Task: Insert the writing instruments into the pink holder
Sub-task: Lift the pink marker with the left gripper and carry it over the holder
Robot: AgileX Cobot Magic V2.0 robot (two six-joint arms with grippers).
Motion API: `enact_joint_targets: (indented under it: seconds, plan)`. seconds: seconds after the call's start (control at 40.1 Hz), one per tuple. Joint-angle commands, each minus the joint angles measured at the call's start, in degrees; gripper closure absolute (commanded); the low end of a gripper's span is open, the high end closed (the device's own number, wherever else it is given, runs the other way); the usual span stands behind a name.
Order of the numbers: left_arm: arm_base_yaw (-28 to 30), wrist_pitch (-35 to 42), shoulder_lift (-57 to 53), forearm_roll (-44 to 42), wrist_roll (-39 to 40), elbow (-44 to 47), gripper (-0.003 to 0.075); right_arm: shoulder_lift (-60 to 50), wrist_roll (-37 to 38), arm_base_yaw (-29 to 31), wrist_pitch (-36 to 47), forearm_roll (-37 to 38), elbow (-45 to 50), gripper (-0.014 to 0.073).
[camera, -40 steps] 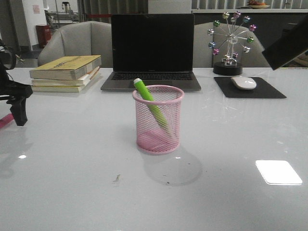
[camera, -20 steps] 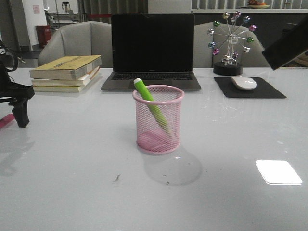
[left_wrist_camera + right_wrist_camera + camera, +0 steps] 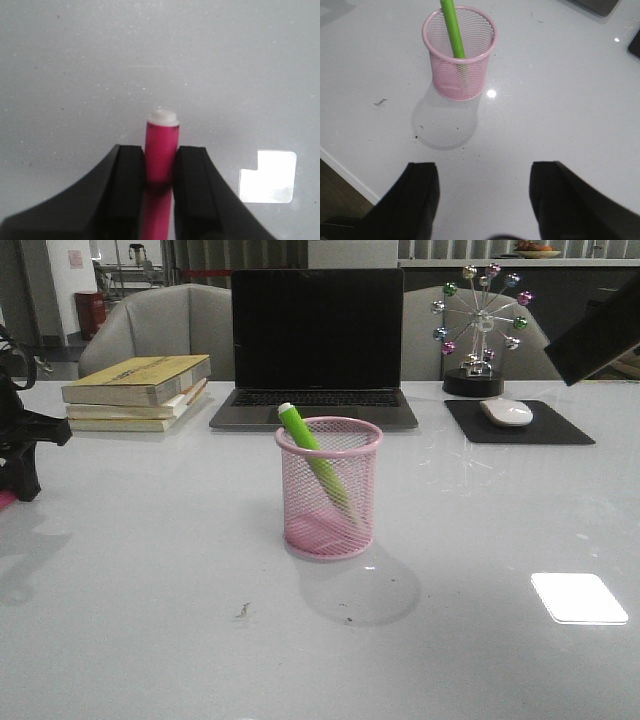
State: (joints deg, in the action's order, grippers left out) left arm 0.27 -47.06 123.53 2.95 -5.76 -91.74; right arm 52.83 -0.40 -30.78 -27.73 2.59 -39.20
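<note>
The pink holder (image 3: 329, 488) stands mid-table with the lime green marker (image 3: 304, 440) leaning in it, white end up over the rim. Far left, at the edge of the front view, my left gripper (image 3: 20, 468) is down near the table. In the left wrist view this gripper (image 3: 160, 172) is shut on the magenta marker (image 3: 161, 150), whose white end (image 3: 164, 117) points away over the bare surface. My right gripper (image 3: 482, 192) hangs open and empty above the table, well short of the holder (image 3: 460, 55) and the green marker (image 3: 452, 30).
Behind the holder are a laptop (image 3: 316, 345), a stack of books (image 3: 140, 390), a mouse (image 3: 506, 411) on a black pad and a Ferris-wheel ornament (image 3: 480, 330). Part of the right arm (image 3: 600, 330) shows top right. The table's edge (image 3: 345, 175) is close to my right gripper.
My left gripper has closed at the edge of the front view, and less of the magenta marker shows there. The holder, green marker and right arm have not moved.
</note>
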Motion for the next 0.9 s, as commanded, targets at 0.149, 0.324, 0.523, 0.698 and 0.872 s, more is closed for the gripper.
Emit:
enact_joint_targets:
  seconds: [0.149, 0.324, 0.523, 0.698, 0.872]
  plan:
    - [0.00, 0.87, -4.40, 0.84, -0.03, -1.50, 0.0629, -0.83, -0.57, 0.04, 3.73, 0.29, -1.58, 0.0086]
    - [-0.44, 5.49, -11.61, 6.52, -3.49, 1.85, 0.0629, -0.83, -0.57, 0.04, 3.73, 0.29, -1.58, 0.0086]
    - [-3.57, 19.64, -24.48, 10.36, -7.54, 13.47, 0.0629, -0.83, -0.57, 0.04, 3.73, 0.29, -1.58, 0.0086]
    - [-8.99, 34.35, -36.12, 10.36, -7.63, 25.38, 0.0629, -0.83, -0.57, 0.04, 3.73, 0.29, -1.58, 0.0086]
    - [-17.61, 54.83, -45.60, 10.90, -7.53, 37.05, 0.0629, -0.83, -0.57, 0.04, 3.73, 0.29, -1.58, 0.0086]
